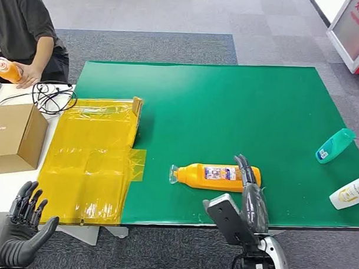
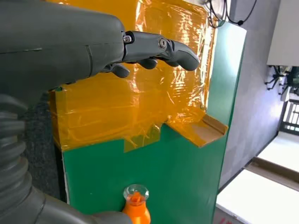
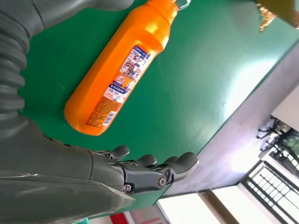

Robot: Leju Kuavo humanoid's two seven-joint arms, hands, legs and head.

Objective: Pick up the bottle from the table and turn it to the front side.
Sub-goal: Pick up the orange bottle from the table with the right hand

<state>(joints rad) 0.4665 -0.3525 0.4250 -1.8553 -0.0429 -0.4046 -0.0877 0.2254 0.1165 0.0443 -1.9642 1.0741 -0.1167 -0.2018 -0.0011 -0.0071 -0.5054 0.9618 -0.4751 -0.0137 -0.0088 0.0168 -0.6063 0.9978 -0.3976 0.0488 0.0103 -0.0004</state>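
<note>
Flat on its side lay the orange bottle [image 1: 217, 176] on the green mat [image 1: 241, 107], clear cap toward the robot's left, its printed label up; the writing was too small to read. Just over its base end reached the right hand [image 1: 249, 187], fingers [image 3: 176, 165] straight and apart, gripping nothing; whether they touched the bottle I cannot tell. Low beside the yellow taped sheet [image 1: 90, 161] hung the left hand [image 1: 20, 232], fingers spread and empty. A person [image 1: 25, 29] at the far corner held another orange bottle [image 1: 6, 69].
</note>
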